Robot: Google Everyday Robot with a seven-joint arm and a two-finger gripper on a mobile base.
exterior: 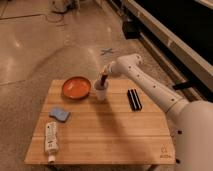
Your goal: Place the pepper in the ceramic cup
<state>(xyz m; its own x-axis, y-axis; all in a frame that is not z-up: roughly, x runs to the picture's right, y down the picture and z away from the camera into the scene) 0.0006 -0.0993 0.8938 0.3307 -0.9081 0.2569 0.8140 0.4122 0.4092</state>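
**Above the cup: the pepper is standing at the rim**

Over the far middle of the wooden table, I am seeing my gripper hovering directly above the ceramic cup. The white arm is reaching in from the right side and bending down toward the cup. The pepper is standing nearly upright, its upper end at the gripper and its lower end going down into the mouth of the cup. I cannot tell whether the gripper is pinching the pepper at the top or has let go of it, nor how wide the gripper is standing, so I am leaving that undecided.

The cup is standing upright on the table, just right of the orange bowl, and the two are looking very near or touching; I cannot tell which. To the right of the cup, apart from it, a black flat object is lying on the wood. On the left near part of the table, a blue sponge is lying, and nearer still a white tube is lying lengthwise beside the left edge.
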